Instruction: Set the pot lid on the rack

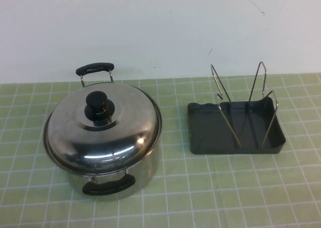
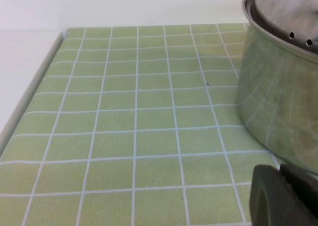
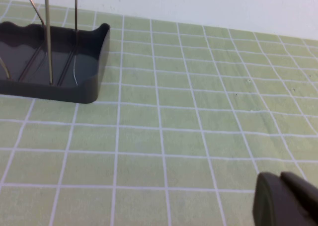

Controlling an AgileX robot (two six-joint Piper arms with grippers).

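Nothing lifted yet: pot lid seated on the steel pot at the table's left, rack well apart on the right, empty. Best to grip the black knob squarely from above, lift straight, then tilt between 2 wire loops. Left gripper raised beside the pot wall, right gripper raised near the rack; cannot tell either's jaw state. Neither arm visible from above.
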